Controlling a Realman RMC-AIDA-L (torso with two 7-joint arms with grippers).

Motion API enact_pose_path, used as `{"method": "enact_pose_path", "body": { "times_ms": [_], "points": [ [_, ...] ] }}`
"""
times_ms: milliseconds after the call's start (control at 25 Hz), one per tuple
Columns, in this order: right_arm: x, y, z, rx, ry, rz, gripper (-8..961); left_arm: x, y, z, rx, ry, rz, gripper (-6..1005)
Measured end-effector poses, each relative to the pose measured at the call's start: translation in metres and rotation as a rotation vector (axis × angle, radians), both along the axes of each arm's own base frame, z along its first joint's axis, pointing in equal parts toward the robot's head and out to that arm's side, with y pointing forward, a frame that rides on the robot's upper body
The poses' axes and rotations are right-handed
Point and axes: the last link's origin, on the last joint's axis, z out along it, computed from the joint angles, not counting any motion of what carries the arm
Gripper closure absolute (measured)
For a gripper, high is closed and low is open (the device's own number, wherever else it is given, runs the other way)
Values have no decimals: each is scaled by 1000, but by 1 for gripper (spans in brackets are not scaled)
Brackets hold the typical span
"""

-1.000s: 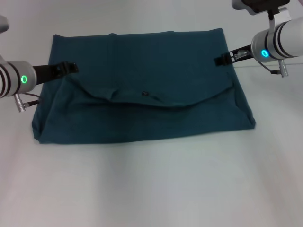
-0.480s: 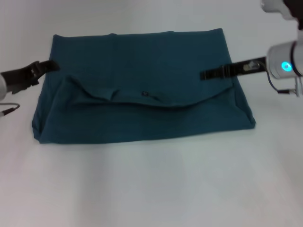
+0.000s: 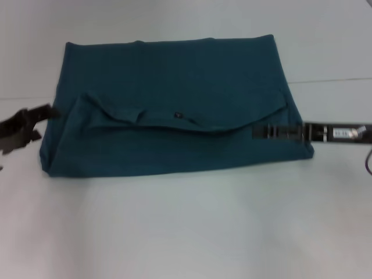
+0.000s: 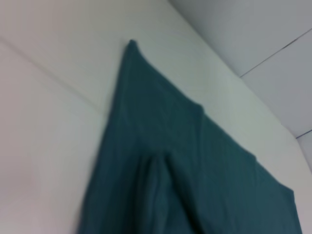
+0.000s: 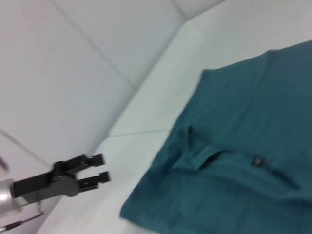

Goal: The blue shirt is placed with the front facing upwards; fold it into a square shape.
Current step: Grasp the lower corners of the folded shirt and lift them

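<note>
- The blue shirt [image 3: 174, 104] lies flat on the white table [image 3: 186, 232], already folded into a wide rectangle; its collar edge curves across the middle, with a small dark neck label [image 3: 178, 115] on it; the chest print is hidden inside the fold
- The left gripper [image 3: 43, 116] sits just off the shirt's left edge, above the table and holding nothing; the right wrist view shows its two fingers [image 5: 100, 159] wide apart; most of the arm is cut off by the frame
- The right gripper [image 3: 261, 132] reaches in over the shirt's near right corner; it is wide open but blurred, so I cannot tell whether it touches the cloth
</note>
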Motion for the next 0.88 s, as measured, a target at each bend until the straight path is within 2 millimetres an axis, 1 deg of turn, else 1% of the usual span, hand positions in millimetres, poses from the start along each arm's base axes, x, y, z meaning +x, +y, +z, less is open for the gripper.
{"method": "enact_pose_path", "body": {
  "times_ms": [40,80,200,280,440,560,880],
  "points": [
    [2,-4,-1,-10,8,6,88,-1,-1,0,-1,-1,2,158],
    [5,-8,-3,-22,13,13,88,-7,-4,1,-7,0,9,158],
    [10,-13,-6,-36,16,21,88,-18,-8,-2,-23,43,-6,158],
    [12,-14,-8,-38,15,21,88,-22,-9,-5,-33,111,-67,158],
    [15,-13,-5,-26,18,18,88,-21,-10,-13,-36,227,-177,158],
    [16,-12,-3,-18,23,14,88,-20,-11,-21,-54,273,-228,157],
    [22,-14,2,-5,27,-2,88,-19,-10,-35,-79,308,-247,157]
  ]
}}
